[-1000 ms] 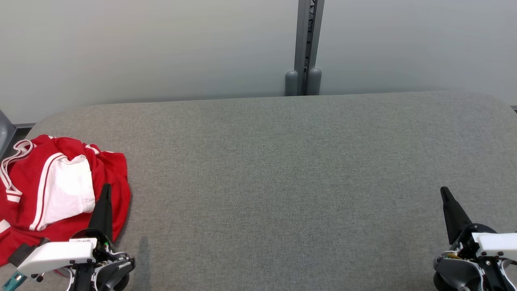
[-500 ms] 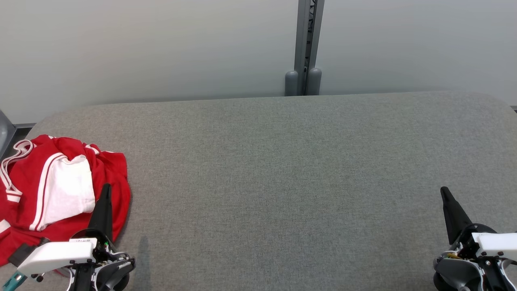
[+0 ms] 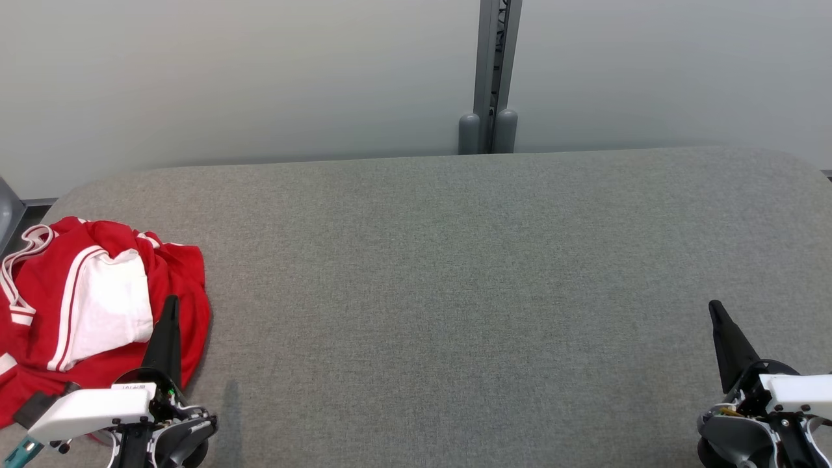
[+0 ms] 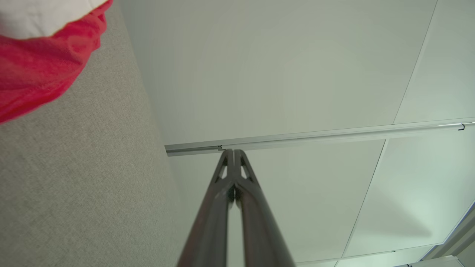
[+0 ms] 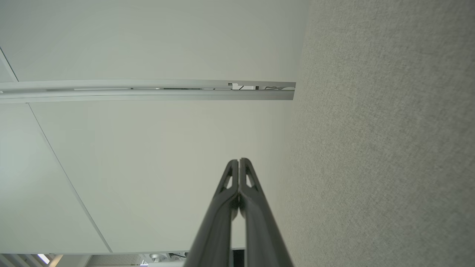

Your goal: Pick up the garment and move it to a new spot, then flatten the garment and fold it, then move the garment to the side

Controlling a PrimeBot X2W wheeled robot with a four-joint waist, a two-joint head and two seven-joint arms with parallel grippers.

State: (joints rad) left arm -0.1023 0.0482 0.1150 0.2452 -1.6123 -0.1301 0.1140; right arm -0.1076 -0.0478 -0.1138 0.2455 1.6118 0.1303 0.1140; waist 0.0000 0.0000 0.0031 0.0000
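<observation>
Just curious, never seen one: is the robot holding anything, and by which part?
Nothing. The left gripper and right gripper are both shut and empty; the red garment lies unheld.

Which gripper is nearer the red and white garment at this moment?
Left. The left gripper sits shut at the garment's right edge, gripping nothing; the right gripper, also shut, is far off across the grey table, at its right side.

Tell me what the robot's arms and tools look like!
The left tool and the right tool each have two long, dark fingers narrowing to a point, like a bird's beak, with little triangle holes near the tips. Behind each sits a white boxy casing on a rounded grey base. The left one has a teal piece at its end; the right shows small yellowish wires.
</observation>
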